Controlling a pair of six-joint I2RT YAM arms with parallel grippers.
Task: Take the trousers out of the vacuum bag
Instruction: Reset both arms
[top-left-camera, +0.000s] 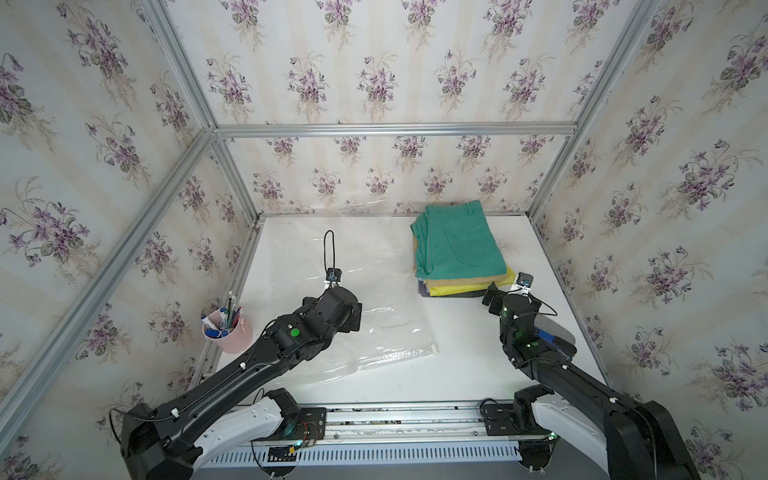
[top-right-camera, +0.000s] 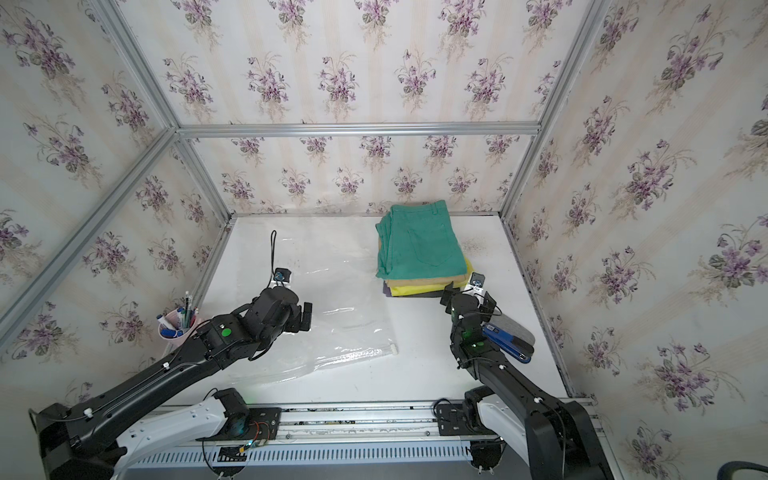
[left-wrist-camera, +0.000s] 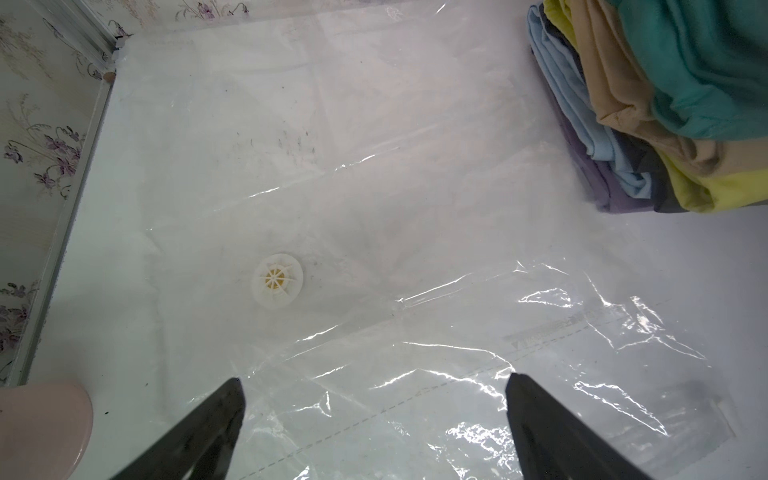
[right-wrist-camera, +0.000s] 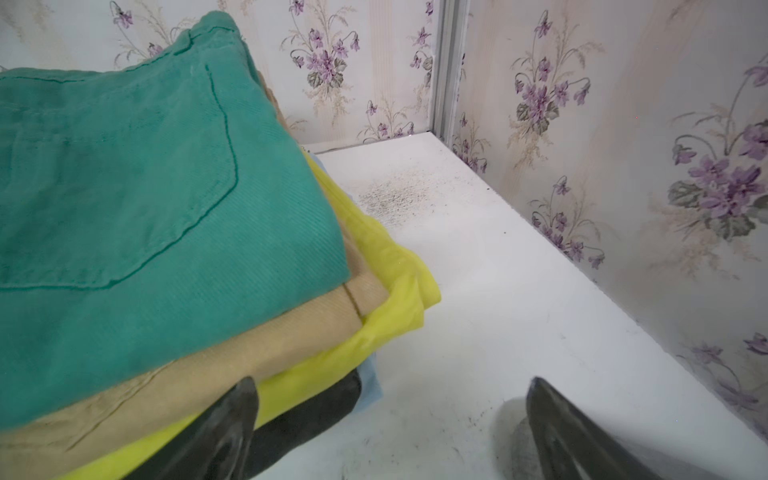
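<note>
Fingers (left-wrist-camera: 208, 432) of left gripper (left-wrist-camera: 374, 378), left wrist view: spread wide, nothing between, poised above vacuum bag (left-wrist-camera: 415, 208). Bag flat and see-through on white table (left-wrist-camera: 112, 232); round white valve (left-wrist-camera: 277, 280) ahead of the fingertips, crinkled plastic beneath them. All trousers (left-wrist-camera: 665, 104) outside the bag, just beside its edge, in one folded stack; layers from bottom up purple (left-wrist-camera: 598, 187), light blue (left-wrist-camera: 582, 116), black (left-wrist-camera: 658, 187), yellow-green (left-wrist-camera: 715, 191), tan (left-wrist-camera: 615, 83), teal (left-wrist-camera: 706, 62). Contact between stack and bag not discernible. Rim of pink cup (left-wrist-camera: 41, 424) at the picture's corner.

Right wrist view: fingers (right-wrist-camera: 224, 432) of right gripper (right-wrist-camera: 392, 380) likewise spread wide and empty, at a near corner of the stack. One finger across the black layer in the picture, contact not discernible; the other finger over a grey pad (right-wrist-camera: 519, 432). Teal layer uppermost, back pocket facing up.

Both top views: bag over the left half of the table, long axis from the robot's side to the back wall (top-left-camera: 395, 166). White zip strip (top-left-camera: 399, 354) and slider (top-left-camera: 433, 349) at the end toward the robot, strip aslant across the table's width. Stack at right rear, long axis also near to far, waistband toward the back wall, folded edges toward the bag. Left gripper above the bag's middle; right gripper just before the stack's near end. Pink cup holding pens by the left wall; blue-and-black tool (top-right-camera: 505, 338) on the grey pad beside the right arm.
</note>
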